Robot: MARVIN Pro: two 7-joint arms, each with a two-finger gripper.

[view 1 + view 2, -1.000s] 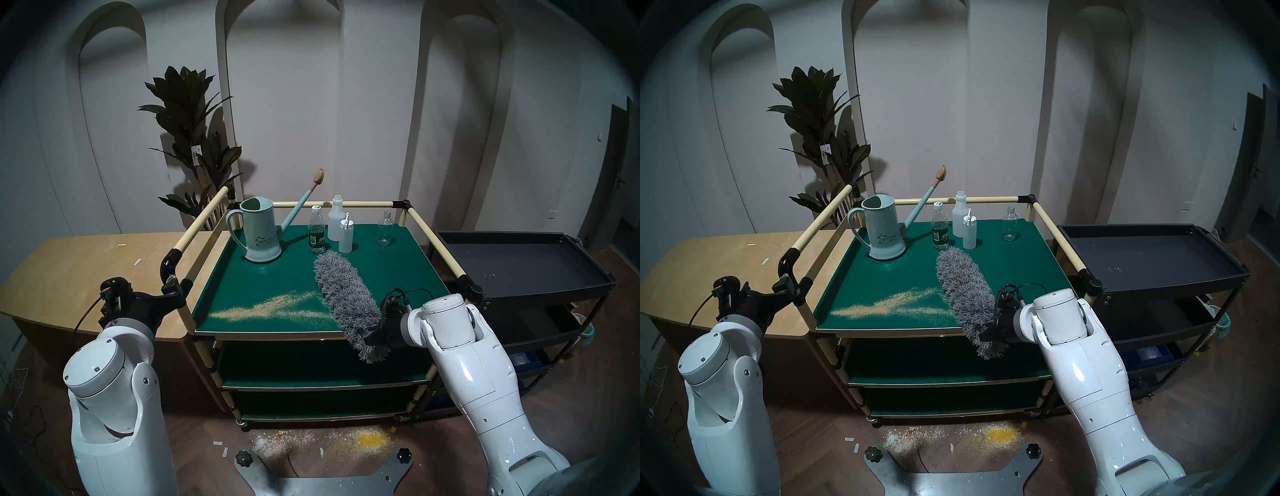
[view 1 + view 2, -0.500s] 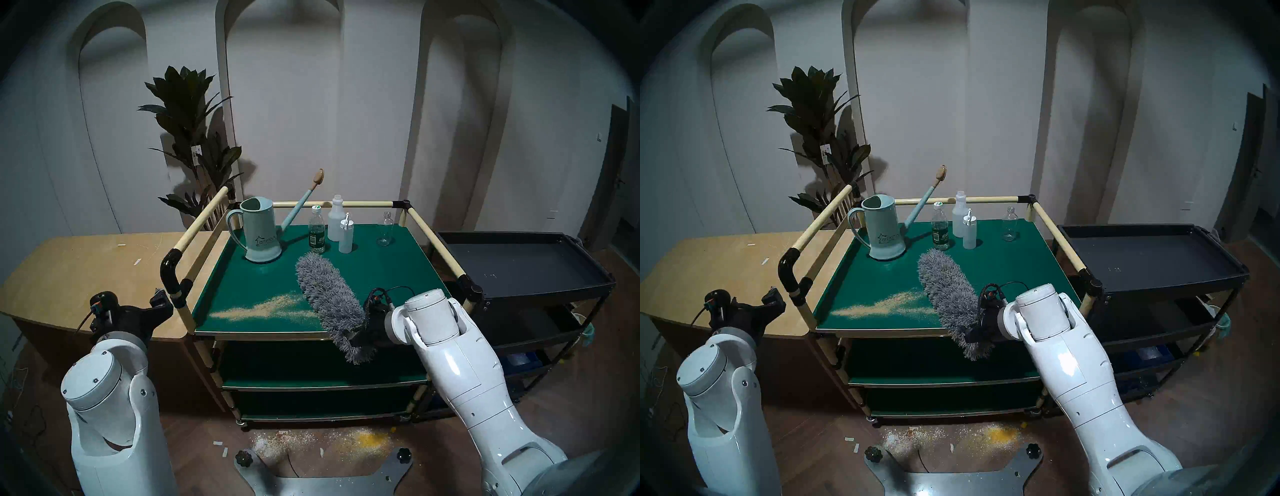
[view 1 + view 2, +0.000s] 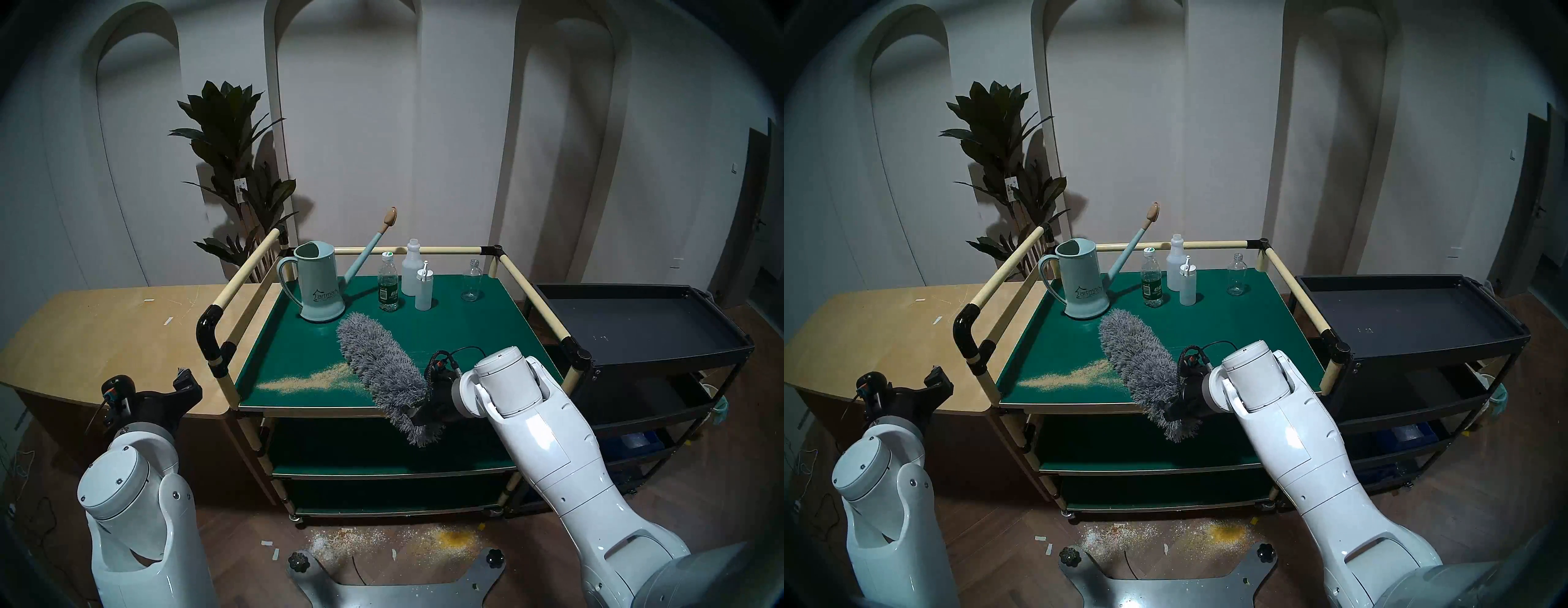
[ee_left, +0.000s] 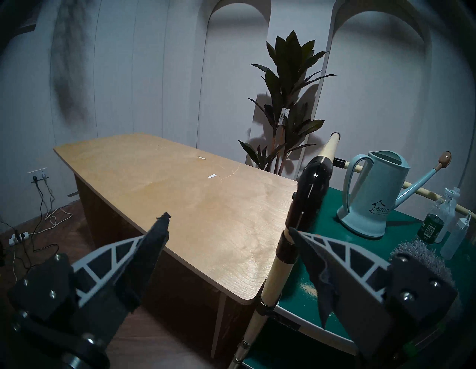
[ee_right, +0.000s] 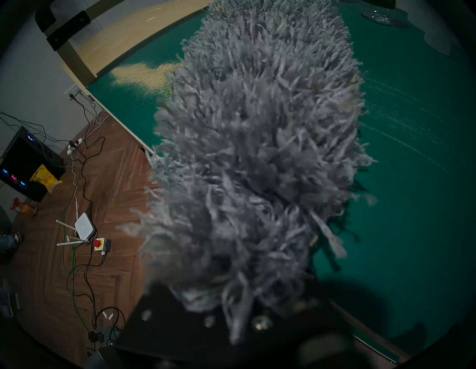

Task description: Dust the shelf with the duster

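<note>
The shelf (image 3: 297,352) is a three-tier rack with green boards and cream rails. A streak of tan dust (image 3: 305,380) lies on its top board near the front edge. The fluffy grey duster (image 3: 377,365) lies slanted on the top board, its left side at the dust's right end. My right gripper (image 3: 418,414) is shut on the duster's near end at the board's front edge; the fluff hides its fingers in the right wrist view (image 5: 257,154). My left gripper (image 3: 184,378) is open and empty, left of the rack's front left post (image 4: 273,278).
A pale green watering can (image 3: 318,284), several bottles (image 3: 388,284) and a clear glass bottle (image 3: 471,282) stand at the back of the top board. A wooden counter (image 3: 106,335) adjoins on the left, a black tray cart (image 3: 636,322) on the right. Spilled powder (image 3: 445,541) lies on the floor.
My right arm has swept the duster leftward across the top board onto the dust's right end. My left gripper has drawn back down and left from the rack's front left corner joint.
</note>
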